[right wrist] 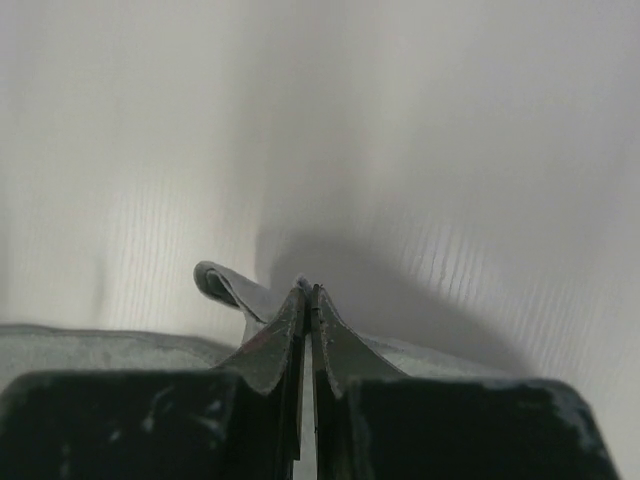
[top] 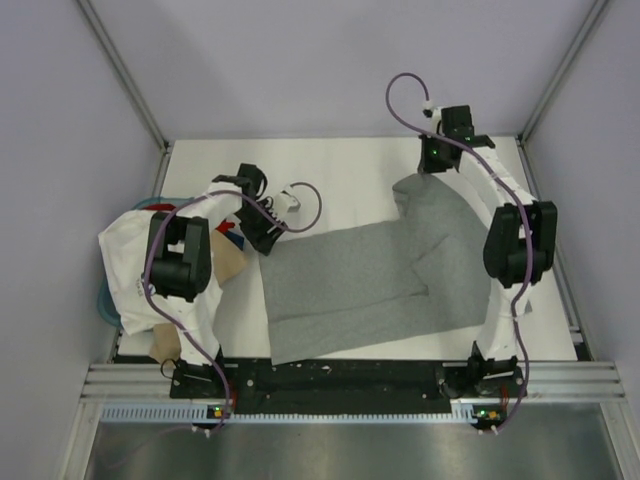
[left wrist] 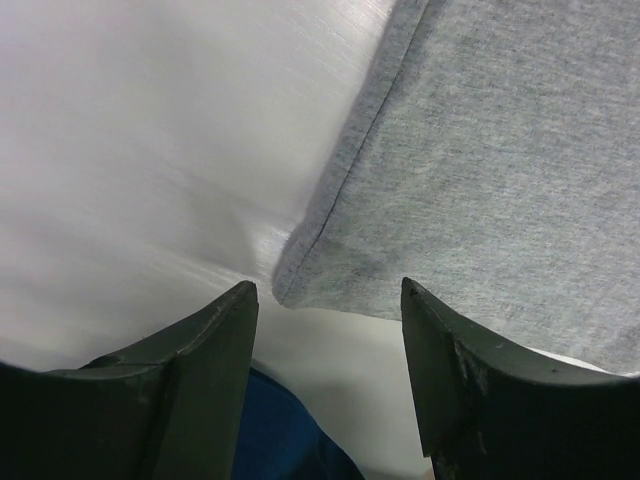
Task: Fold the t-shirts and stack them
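now right pincer [right wrist: 308, 292] nips the grey tee [top: 370, 280] at its far edge, left pincer [left wrist: 328, 285] agape at its corner.

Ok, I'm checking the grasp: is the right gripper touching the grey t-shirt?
Touching. The right wrist view shows the right gripper shut, a fold of the grey t-shirt pinched at its tips.

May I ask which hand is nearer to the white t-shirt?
Left. The left hand hovers just right of the white t-shirt; the right hand is far across, pinching the grey t-shirt.
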